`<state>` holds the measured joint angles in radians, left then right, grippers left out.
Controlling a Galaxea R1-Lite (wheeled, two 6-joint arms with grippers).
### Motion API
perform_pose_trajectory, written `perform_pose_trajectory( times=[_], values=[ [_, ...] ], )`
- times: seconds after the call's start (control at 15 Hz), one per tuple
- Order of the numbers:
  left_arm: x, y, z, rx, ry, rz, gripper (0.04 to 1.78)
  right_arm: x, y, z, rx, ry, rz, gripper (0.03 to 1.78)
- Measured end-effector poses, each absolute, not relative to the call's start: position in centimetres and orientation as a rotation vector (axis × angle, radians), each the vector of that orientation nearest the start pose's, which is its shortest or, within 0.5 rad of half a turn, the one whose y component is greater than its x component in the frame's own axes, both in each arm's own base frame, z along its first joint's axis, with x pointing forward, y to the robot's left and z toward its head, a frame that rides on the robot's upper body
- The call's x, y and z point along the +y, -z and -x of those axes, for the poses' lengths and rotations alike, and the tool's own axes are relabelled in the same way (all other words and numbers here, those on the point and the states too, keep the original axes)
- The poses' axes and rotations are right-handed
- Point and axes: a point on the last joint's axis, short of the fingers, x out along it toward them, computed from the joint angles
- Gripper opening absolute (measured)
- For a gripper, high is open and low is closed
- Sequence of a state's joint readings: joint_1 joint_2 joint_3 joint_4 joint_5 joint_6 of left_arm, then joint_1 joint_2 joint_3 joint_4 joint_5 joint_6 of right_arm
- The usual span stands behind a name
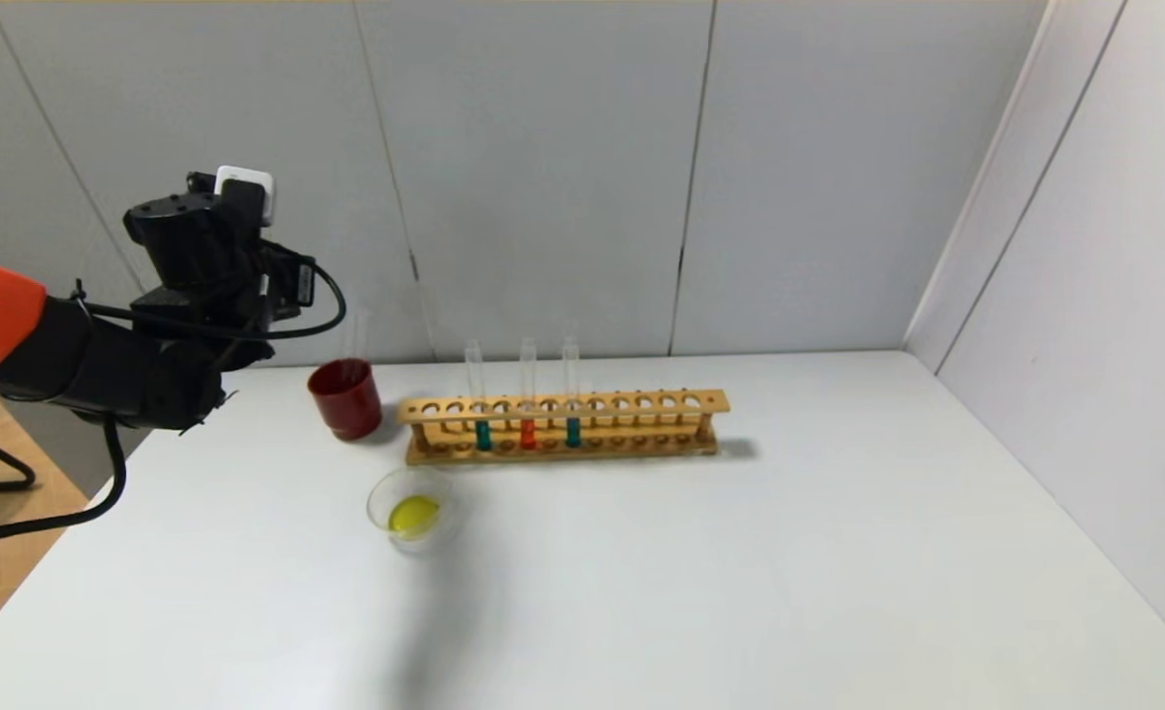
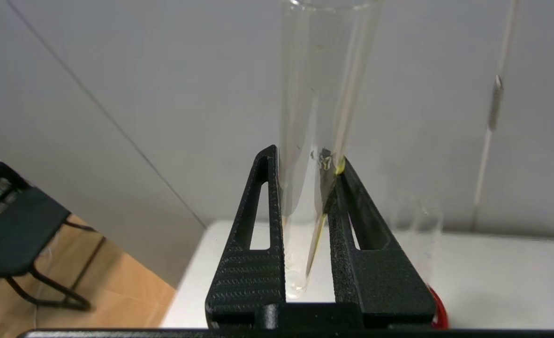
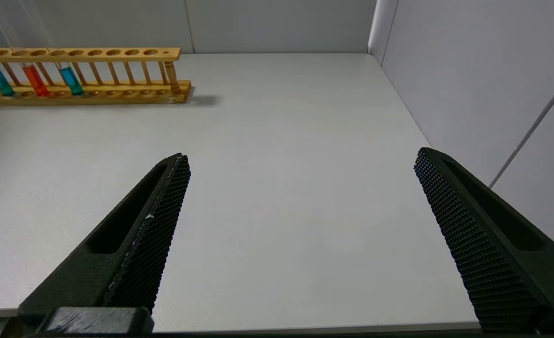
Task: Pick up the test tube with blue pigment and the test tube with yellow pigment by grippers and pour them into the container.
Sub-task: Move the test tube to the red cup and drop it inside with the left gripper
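Note:
My left gripper (image 1: 281, 281) is raised at the table's far left corner, shut on the test tube with yellow pigment (image 2: 323, 94). That tube is almost empty, with only a thin yellow streak down its wall. The container (image 1: 377, 498), a low clear beaker, stands in front of the rack's left end with yellow liquid in it. Two test tubes with blue pigment (image 1: 483, 434) (image 1: 573, 431) stand in the wooden rack (image 1: 641, 402). My right gripper (image 3: 301, 155) is open and empty, raised over the table's near right, and out of the head view.
An orange-red tube (image 1: 528, 432) stands between the two blue ones. A dark red cup (image 1: 345, 399) stands left of the rack with an empty clear tube (image 2: 422, 234) in it. Walls close off the back and right.

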<state>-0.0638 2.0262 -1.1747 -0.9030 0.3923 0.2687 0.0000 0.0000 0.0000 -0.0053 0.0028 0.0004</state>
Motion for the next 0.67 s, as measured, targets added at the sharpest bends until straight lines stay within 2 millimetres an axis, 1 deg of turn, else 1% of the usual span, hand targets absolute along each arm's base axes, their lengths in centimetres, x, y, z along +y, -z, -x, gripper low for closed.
perform_pose_trajectory(
  times=[0.27, 0.47, 0.67],
  values=[
    [-1.7, -17.0, -41.0, 0.111, -0.31, -0.194, 0.32, 0.0, -7.6, 2.3, -0.005, -0.003, 0.0, 1.75],
    [-1.6, -15.6, -41.8, 0.142, -0.31, -0.166, 0.32, 0.0, -7.6, 2.3, -0.005, -0.003, 0.0, 1.75],
    [-1.7, -15.1, -42.8, 0.131, -0.306, -0.119, 0.32, 0.0, -7.6, 2.3, -0.005, -0.003, -0.001, 1.75]
  ],
)
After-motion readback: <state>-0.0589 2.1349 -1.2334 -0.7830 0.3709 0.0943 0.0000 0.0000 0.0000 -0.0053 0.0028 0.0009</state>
